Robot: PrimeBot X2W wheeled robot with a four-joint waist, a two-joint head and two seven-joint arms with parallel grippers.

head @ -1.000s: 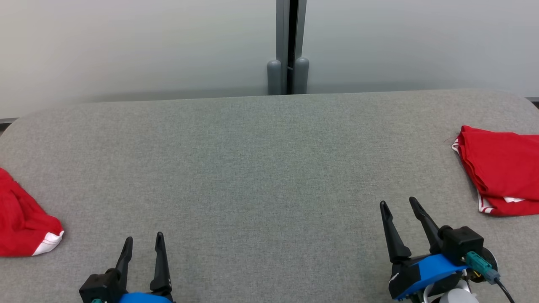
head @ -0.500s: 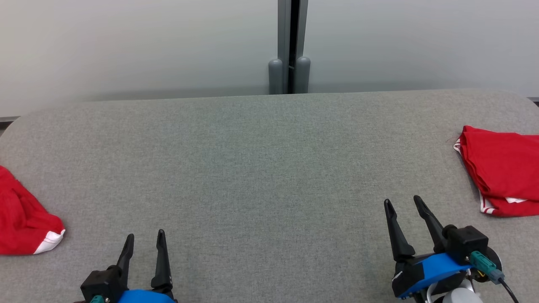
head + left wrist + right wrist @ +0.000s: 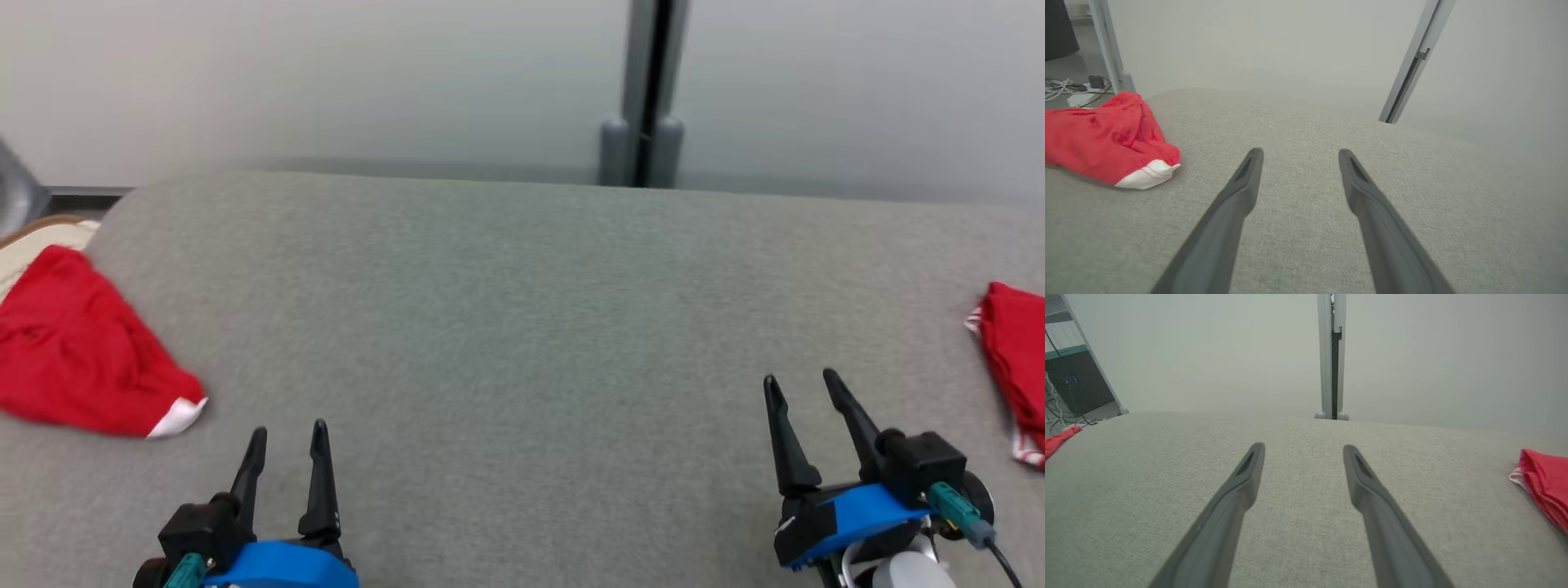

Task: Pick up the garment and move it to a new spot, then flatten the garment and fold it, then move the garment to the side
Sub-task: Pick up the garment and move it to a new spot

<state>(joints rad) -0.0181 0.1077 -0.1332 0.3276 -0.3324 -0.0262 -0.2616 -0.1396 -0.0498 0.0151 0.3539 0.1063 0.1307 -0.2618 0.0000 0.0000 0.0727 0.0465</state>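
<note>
**Head has turned left; the crumpled garment comes into frame**

The whole head view has slid sideways in the last half second. That is my camera turning, not the things moving: the grey post (image 3: pixel 651 90) now sits right of centre, where before it stood mid-frame. The crumpled red garment (image 3: pixel 77 359) lies on the padded table (image 3: pixel 522 327), well to the left of the post and nearer me, and it now shows almost whole. The folded red garment (image 3: pixel 1016 359), well to the right of the post, is cut by the frame edge.

The arms have barely shifted. The left gripper (image 3: pixel 288 429) and the right gripper (image 3: pixel 800 377) hover over bare table on my side of the post, fingers spread wide, holding nothing.

I read this as one piece finished and set aside, with the turn lining me up on the crumpled one. The left gripper is the nearer to it, but well apart from it.
</note>
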